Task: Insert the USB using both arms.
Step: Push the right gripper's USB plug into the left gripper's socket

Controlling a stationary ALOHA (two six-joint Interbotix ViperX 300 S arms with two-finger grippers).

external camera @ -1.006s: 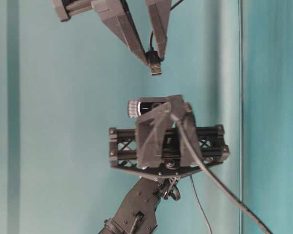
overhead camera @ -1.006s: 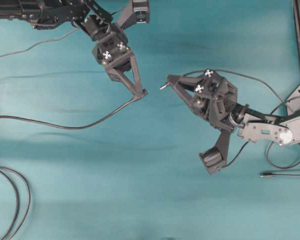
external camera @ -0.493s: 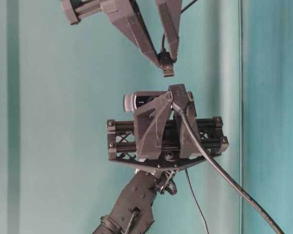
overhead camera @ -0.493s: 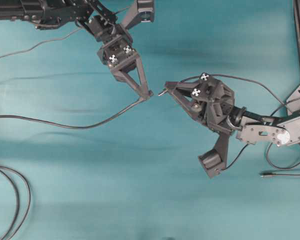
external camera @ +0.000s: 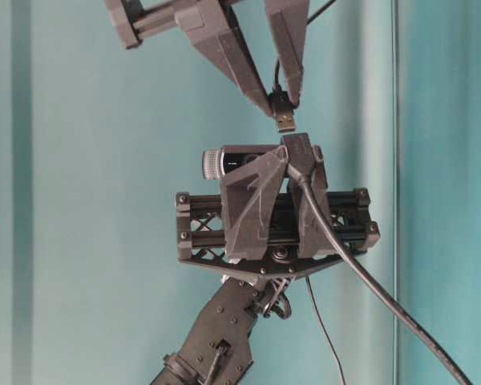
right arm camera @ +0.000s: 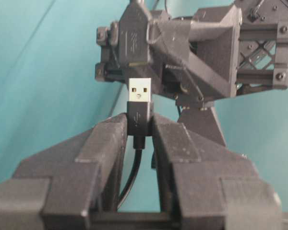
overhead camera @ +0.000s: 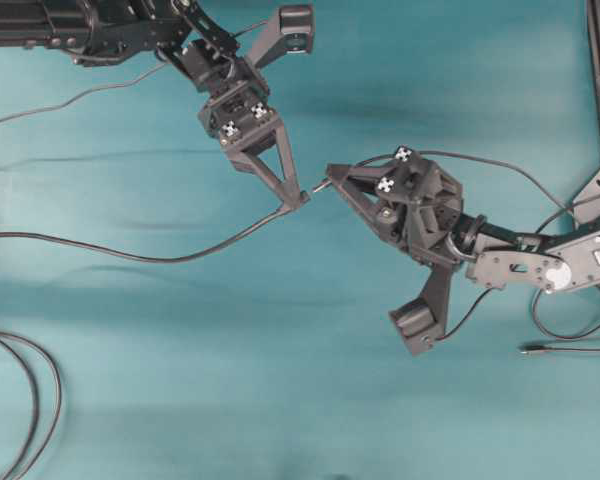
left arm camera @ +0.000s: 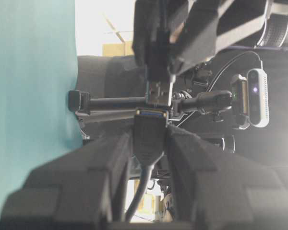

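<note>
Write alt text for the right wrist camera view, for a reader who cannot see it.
A USB plug with a silver tip stands upright, pinched by its dark body between the right gripper fingers. Just beyond its tip, the left gripper faces it, holding a dark socket; plug and socket are not yet joined. Teal tabletop fills the background.

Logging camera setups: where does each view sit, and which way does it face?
Overhead: above table, looking down on left gripper, right gripper.
Table-level: low, behind left arm, facing right gripper.
Left wrist: along left fingers to socket, USB.
Right wrist: along right fingers, opposite direction.
Wrist views share USB and socket.
</note>
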